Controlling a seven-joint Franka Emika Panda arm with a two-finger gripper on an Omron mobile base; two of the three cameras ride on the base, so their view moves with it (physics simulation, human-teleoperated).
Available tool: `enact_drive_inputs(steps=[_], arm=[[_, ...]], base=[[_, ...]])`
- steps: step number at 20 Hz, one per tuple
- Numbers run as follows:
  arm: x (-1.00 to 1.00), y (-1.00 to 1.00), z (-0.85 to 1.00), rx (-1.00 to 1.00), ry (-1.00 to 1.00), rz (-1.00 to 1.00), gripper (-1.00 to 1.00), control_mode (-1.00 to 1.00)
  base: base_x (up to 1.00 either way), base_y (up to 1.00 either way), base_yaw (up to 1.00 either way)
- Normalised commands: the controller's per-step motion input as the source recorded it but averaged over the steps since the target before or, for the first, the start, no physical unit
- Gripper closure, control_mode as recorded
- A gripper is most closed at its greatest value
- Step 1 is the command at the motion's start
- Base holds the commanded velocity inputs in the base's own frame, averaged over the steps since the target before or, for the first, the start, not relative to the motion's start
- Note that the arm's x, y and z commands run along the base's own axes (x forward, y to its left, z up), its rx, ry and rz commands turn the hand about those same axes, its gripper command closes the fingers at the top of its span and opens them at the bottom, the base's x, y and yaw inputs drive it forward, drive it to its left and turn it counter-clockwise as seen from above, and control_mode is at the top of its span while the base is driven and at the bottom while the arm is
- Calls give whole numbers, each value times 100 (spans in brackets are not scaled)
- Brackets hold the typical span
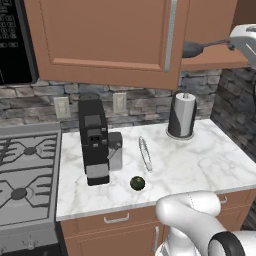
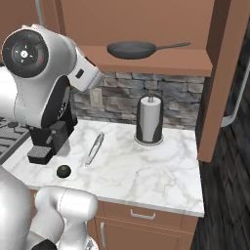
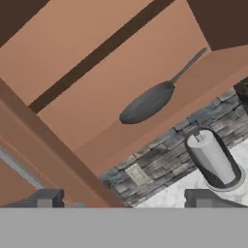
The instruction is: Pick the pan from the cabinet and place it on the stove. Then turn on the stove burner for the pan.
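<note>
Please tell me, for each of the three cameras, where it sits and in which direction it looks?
Left base view: behind the arm's left, looking forward and down at the counter, stove and cabinet; white arm at lower right.
Right base view: behind the arm's right, facing the same counter; white arm at left.
Hand view: on the hand, looking up into the open cabinet at the pan; open pincer tips at bottom.
Shared: pan, paper towel roll.

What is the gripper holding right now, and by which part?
Nothing. The gripper stands open and empty, its fingertips spread wide, short of the wide dark-grey frying pan, which lies untouched on the shelf of the open reddish-brown wall cabinet.
</note>
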Motion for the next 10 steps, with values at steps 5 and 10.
enact_drive_inputs(steps=[5, 10], arm=[[13, -40, -24, 23, 6, 0, -100, -100], [35, -2, -11, 16, 8, 0, -100, -100]], base=[[0, 0, 0], [0, 0, 0]])
